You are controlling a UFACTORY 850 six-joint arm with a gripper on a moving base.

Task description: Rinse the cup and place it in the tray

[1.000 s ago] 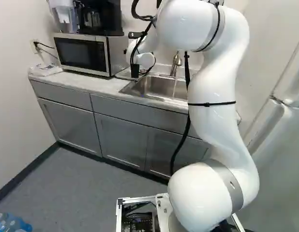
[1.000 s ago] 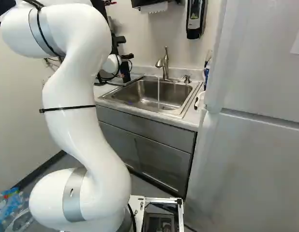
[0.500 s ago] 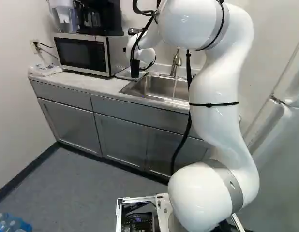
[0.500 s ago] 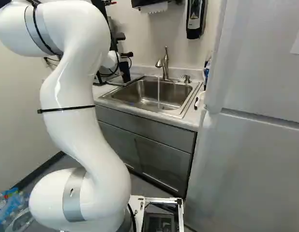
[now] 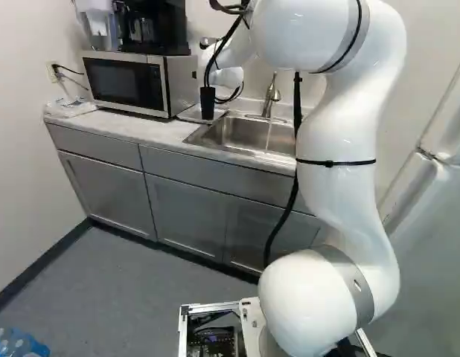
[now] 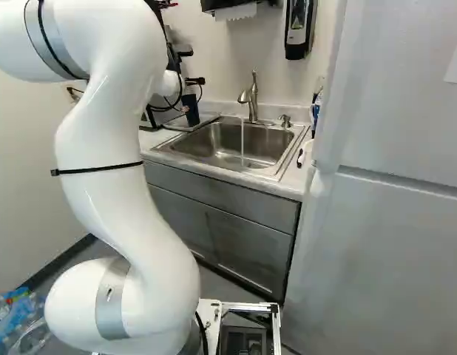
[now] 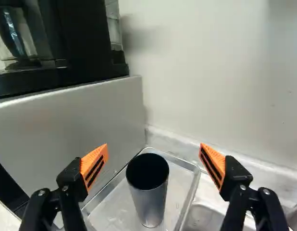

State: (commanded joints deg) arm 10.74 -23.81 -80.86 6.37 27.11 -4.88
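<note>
Cup (image 5: 208, 103), dark and cylindrical, stands upright in shallow metal tray (image 7: 192, 190)

Pale counter (image 5: 118, 130) with grey cabinets (image 5: 103, 186) below runs along the far white wall (image 6: 273, 81); grey floor (image 5: 126, 282) lies nearer, and a large pale fridge (image 6: 384, 244) stands at right. On the counter, the tray and its cup sit between a silver microwave (image 5: 126, 83) to the left and a stainless steel sink (image 6: 269, 144) to the right. Water (image 6: 242, 140) runs from the curved metal faucet (image 6: 252, 96).

The black claw (image 6: 193, 80), with orange pads (image 7: 94, 163), is spread wide; its wrist view looks down into the cup, lower and ahead between the fingers, touching neither. Both base views show the wall outlet (image 5: 53, 71); only the right base view shows the black-and-white wall dispenser (image 6: 297, 29) and small metal soap pump (image 6: 285, 120).

Counted: one cup, one tray, one sink, one faucet, one microwave, one fridge, two orange pads, three cabinet doors in the left base view.
</note>
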